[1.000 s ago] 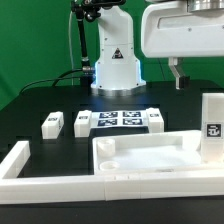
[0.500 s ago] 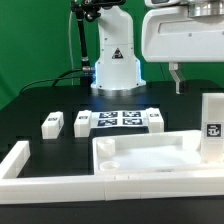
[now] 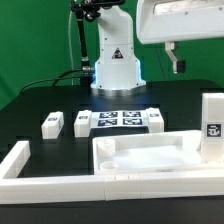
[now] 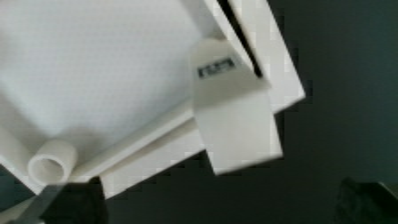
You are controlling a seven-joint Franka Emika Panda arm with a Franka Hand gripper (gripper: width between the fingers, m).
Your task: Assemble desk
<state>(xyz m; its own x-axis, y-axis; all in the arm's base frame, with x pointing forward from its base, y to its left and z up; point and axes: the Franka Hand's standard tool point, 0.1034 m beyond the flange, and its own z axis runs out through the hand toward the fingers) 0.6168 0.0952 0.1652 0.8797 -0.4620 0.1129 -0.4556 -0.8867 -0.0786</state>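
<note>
Hovering above the desk top (image 3: 150,160), the end effector (image 3: 172,58) is released and empty; one leg (image 3: 211,120) seemingly stands upright at that top's corner.

There is one desk top (image 3: 150,158) and four legs (image 3: 51,124) (three lie loose, one upright leg (image 3: 212,122) stands on the top). Alongside are one marker board (image 3: 118,119), three fence bars (image 3: 15,165) and one gripper (image 3: 172,58).

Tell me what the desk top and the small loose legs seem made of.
The desk top: probably white moulded plastic, smooth, faintly glossy, with rounded rim edges. The loose legs: apparently the same white plastic, matt; each bears a black printed tag, perhaps a paper sticker.
</note>
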